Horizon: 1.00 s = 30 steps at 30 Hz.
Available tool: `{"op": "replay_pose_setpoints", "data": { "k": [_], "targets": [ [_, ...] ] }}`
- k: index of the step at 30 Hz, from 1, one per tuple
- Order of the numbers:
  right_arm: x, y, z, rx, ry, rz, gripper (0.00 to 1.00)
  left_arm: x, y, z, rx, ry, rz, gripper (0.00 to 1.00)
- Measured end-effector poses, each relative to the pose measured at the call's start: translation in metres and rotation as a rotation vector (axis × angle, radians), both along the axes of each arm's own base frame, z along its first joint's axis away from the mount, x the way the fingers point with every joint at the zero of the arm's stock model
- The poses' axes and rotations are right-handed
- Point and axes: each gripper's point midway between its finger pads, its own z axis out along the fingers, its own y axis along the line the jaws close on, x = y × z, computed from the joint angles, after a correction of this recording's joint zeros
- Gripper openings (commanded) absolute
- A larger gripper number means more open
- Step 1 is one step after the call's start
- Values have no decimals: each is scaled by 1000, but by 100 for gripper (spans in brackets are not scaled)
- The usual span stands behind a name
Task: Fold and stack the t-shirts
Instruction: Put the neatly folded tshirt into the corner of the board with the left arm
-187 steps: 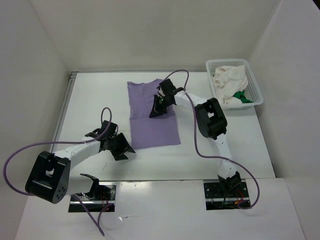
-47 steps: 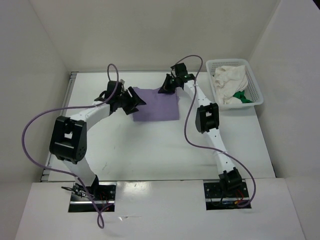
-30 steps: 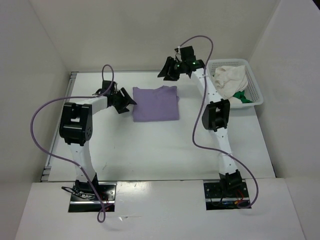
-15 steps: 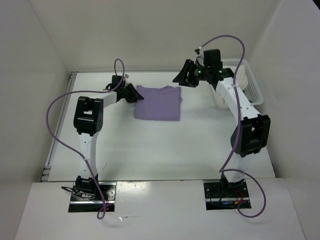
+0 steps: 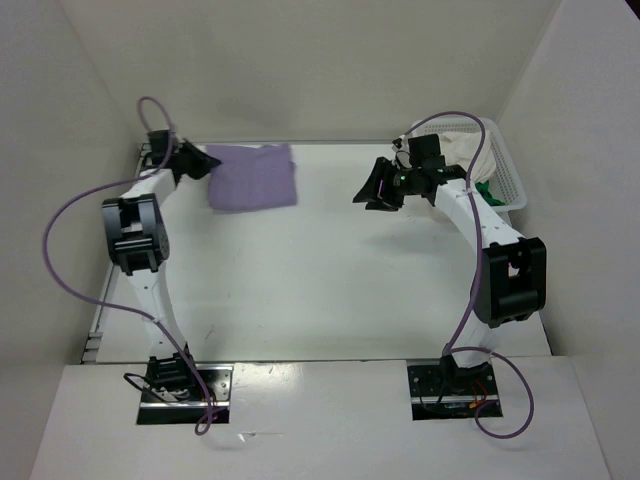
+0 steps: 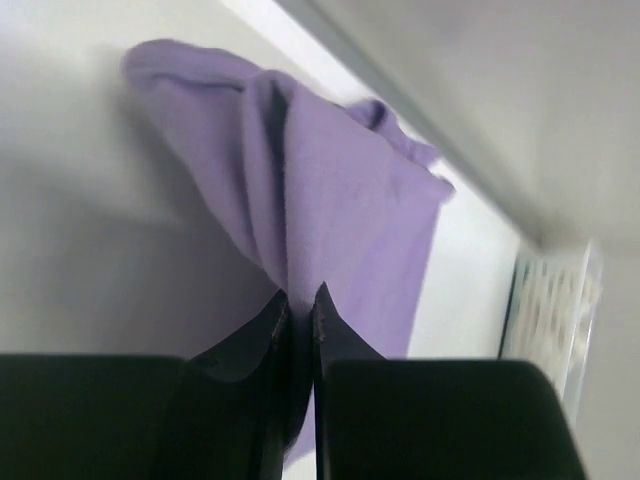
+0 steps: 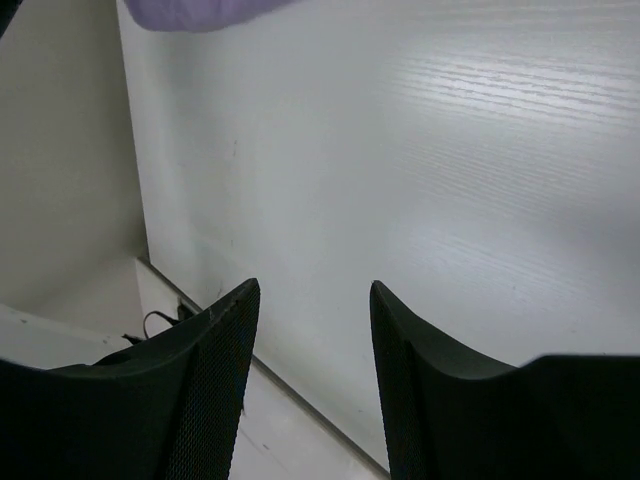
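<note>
Because the left end effector (image 6: 297, 300) pinches only one edge of the folded lavender t-shirt (image 5: 255, 178), its jaws nearly together on the cloth, any drag across the worktop (image 5: 330, 280) could, I judge, peel the layers apart and spoil the fold. The shirt also lies at the far left corner, close to the wall, where it could bunch up.

The worktop is a smooth, hard white slab with a faint grain. At far right, the basket (image 5: 519, 185) is rigid white plastic mesh, rectangular with flared sides. The lavender shirt is soft matte cloth, roughly rectangular with puffy fold edges. In the basket a cream t-shirt (image 5: 478, 152) lies crumpled, with a green t-shirt (image 5: 488, 191) peeking from beneath. The right end effector (image 7: 314, 288), jaws wide apart and holding nothing, hovers over bare worktop near the basket. Its dark fingers show a fine dimpled texture.
</note>
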Motion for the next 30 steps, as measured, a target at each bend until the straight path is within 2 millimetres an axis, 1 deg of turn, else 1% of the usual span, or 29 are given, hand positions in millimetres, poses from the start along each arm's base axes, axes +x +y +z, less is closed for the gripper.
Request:
{"op": "replay_pose_setpoints", "data": {
  "k": [1, 2, 3, 4, 5, 6, 7, 8, 10, 12, 13, 16, 19, 21, 24, 25, 27, 28, 29, 30],
  "targets": [
    [0, 0, 3, 3, -10, 1, 54, -1, 36, 6, 9, -11, 67, 9],
    [0, 1, 6, 7, -19, 2, 54, -6, 65, 11, 16, -15, 122, 9],
    [0, 1, 8, 11, -25, 5, 54, -13, 98, 17, 27, -19, 192, 9],
    [0, 2, 10, 17, -30, 9, 54, -21, 129, 23, 42, -30, 261, 12],
    [0, 3, 11, 22, -32, 13, 54, -33, 156, 26, 51, -30, 327, 18],
    [-1, 4, 11, 28, -32, 19, 54, -43, 176, 29, 56, -26, 380, 28],
    [-2, 4, 10, 33, -30, 24, 54, -54, 193, 31, 65, -22, 426, 50],
    [-3, 5, 9, 38, -26, 30, 54, -60, 203, 33, 72, -24, 455, 59],
    [-5, 6, 7, 44, -18, 36, 55, -70, 205, 32, 81, -17, 485, 74],
    [-7, 7, 5, 48, -10, 39, 55, -85, 193, 25, 79, 10, 505, 90],
    [-7, 7, 5, 48, -9, 39, 55, -94, 187, 20, 72, 26, 520, 100],
    [-9, 6, 1, 43, -2, 39, 56, -123, 166, 9, 38, 80, 552, 100],
    [-13, 4, -9, 35, 17, 37, 56, -146, 160, 4, 14, 108, 608, 100],
    [-19, 2, -19, 26, 41, 34, 55, -164, 158, 7, 10, 113, 655, 100],
    [-23, 1, -28, 15, 64, 29, 45, -187, 157, 22, 20, 89, 718, 100],
    [-23, 0, -29, 12, 64, 27, 34, -193, 158, 31, 28, 71, 732, 100],
    [-22, -1, -29, 5, 58, 26, 23, -198, 159, 48, 42, 30, 748, 100],
    [-21, -2, -30, 1, 58, 21, 8, -198, 159, 54, 45, 14, 749, 100],
    [-20, -3, -30, -6, 55, 16, 3, -199, 158, 60, 46, -1, 743, 100],
    [-19, -4, -31, -11, 57, 6, 0, -198, 154, 64, 43, -10, 728, 100]
  ]
}}
